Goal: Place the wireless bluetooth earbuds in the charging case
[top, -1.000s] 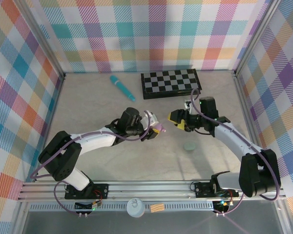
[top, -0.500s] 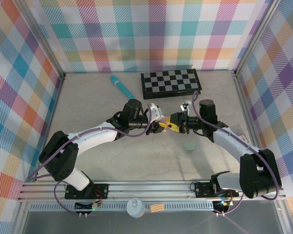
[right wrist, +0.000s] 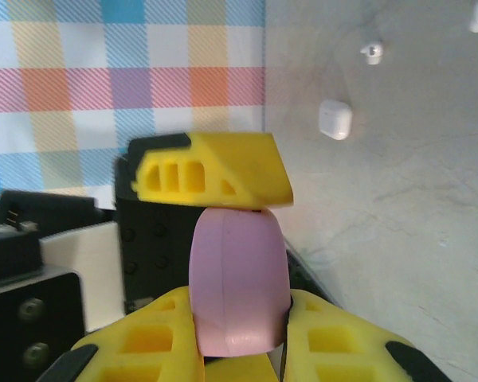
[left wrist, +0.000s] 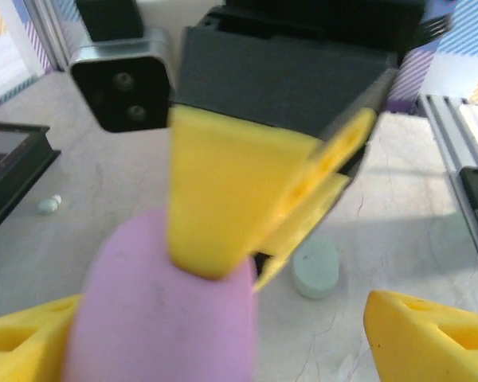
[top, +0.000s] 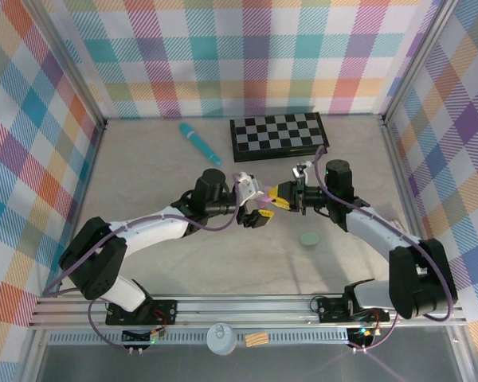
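Observation:
A pink-purple pebble-shaped charging case (right wrist: pixel 239 278) hangs above the table between both arms. My right gripper (right wrist: pixel 243 310) is shut on it, a yellow finger pressing each side. My left gripper (left wrist: pixel 223 338) stands open around the case's other end (left wrist: pixel 167 310), one fingertip (right wrist: pixel 215 171) still resting against its top. From above, the two grippers (top: pixel 255 200) (top: pixel 275 195) meet nose to nose at mid-table. Tiny whitish earbuds (right wrist: pixel 372 52) (left wrist: pixel 49 204) lie on the table near the chessboard. A small white piece (right wrist: pixel 334 119) lies close by.
A pale green pebble-like case (top: pixel 309 238) lies on the table right of centre, below the right arm. A folded chessboard (top: pixel 279 137) sits at the back, with a teal stick (top: pixel 199 142) to its left. Plaid walls enclose the table.
The left gripper has opened and let go of the pink-purple case. The right gripper has shut on it. Both grippers came together at mid-table.

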You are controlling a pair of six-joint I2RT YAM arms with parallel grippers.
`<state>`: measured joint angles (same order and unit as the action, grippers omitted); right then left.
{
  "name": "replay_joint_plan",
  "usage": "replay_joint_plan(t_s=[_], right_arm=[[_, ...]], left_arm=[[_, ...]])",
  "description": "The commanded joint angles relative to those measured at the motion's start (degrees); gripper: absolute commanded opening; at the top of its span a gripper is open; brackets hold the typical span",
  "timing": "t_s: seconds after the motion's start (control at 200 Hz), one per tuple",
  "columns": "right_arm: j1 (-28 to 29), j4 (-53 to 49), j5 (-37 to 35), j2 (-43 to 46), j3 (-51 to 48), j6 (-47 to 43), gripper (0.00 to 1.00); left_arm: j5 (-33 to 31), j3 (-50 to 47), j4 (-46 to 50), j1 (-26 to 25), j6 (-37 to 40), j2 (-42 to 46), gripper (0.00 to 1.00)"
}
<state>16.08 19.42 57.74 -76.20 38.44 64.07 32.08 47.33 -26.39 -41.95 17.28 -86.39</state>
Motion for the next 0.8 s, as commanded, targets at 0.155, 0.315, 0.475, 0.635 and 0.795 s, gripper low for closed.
replay_joint_plan(t_s=[0.155,0.315,0.475,0.635,0.795], right_arm=[[-0.31,33.03,3.08,-6.01,1.23,25.15,0.11],[-0.34,40.11,1.35,-6.51,2.06,32.23,0.10],[-0.29,38.58,0.74,-3.87,2.62,32.22,0.10],[-0.28,38.44,0.68,-1.34,3.37,31.96,0.10],[-0.24,34.48,1.40,0.25,4.28,30.07,0.08]], left_arm=[[3.72,-7.19,-40.38,4.67,-20.19,-0.05,0.83],[3.93,-8.22,-50.56,7.04,-24.16,-2.45,0.80],[6.05,-6.21,-50.16,7.06,-22.61,-4.37,0.78],[8.09,-4.58,-50.44,7.08,-22.99,-6.31,0.74],[8.94,-3.68,-50.36,7.06,-23.77,-6.45,0.71]])
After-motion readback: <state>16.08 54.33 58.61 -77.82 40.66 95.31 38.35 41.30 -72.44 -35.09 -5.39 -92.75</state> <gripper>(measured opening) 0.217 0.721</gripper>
